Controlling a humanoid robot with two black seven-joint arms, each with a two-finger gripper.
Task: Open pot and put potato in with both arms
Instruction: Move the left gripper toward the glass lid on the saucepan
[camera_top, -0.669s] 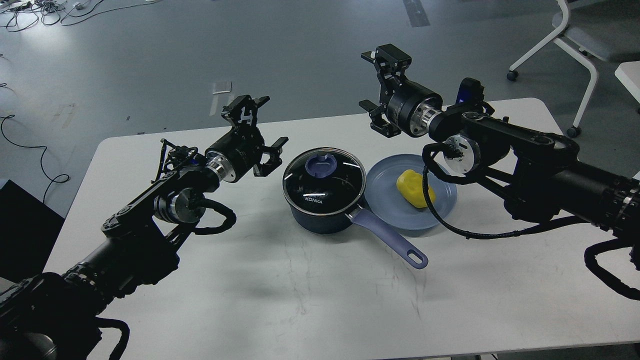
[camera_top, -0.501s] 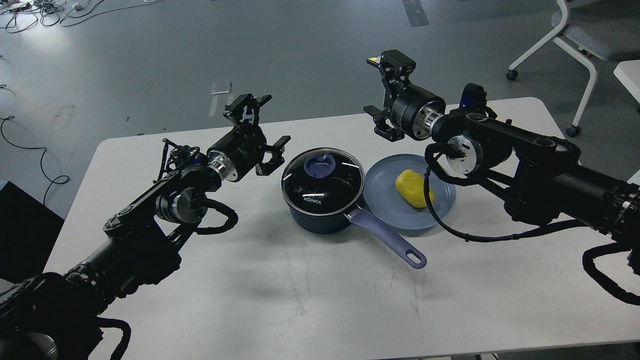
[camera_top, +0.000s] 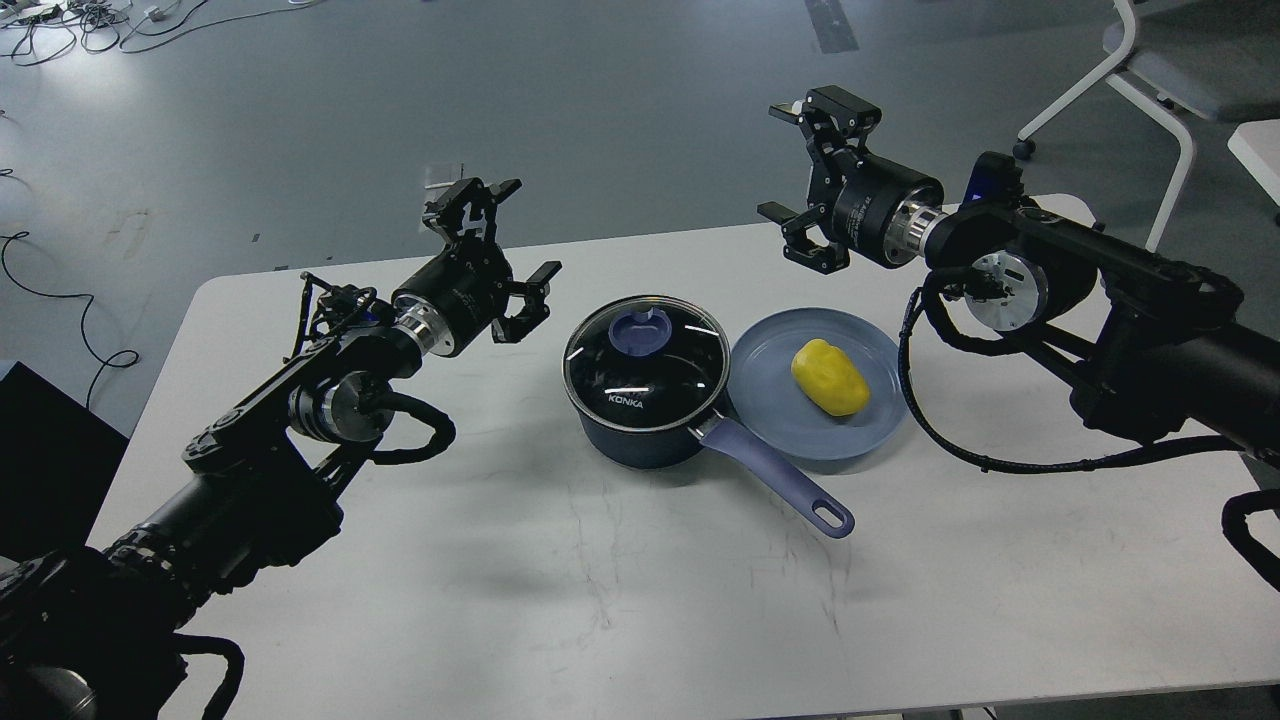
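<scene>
The dark navy pot (camera_top: 640, 420) stands mid-table with its glass lid (camera_top: 645, 362) and purple knob (camera_top: 643, 329) on it. Its lavender handle (camera_top: 775, 478) points to the front right. The yellow potato (camera_top: 829, 377) lies on a flat blue plate (camera_top: 770, 390) just right of the pot. My left gripper (camera_top: 495, 250) is open and empty, raised to the left of the pot. My right gripper (camera_top: 812, 175) is open and empty, raised behind the plate, above the table's far edge.
The white table (camera_top: 600, 600) has bare room in front of the pot. A black box (camera_top: 40, 450) stands off the table's left side. A white chair (camera_top: 1160, 70) stands at the back right, and cables (camera_top: 60, 20) lie on the floor at back left.
</scene>
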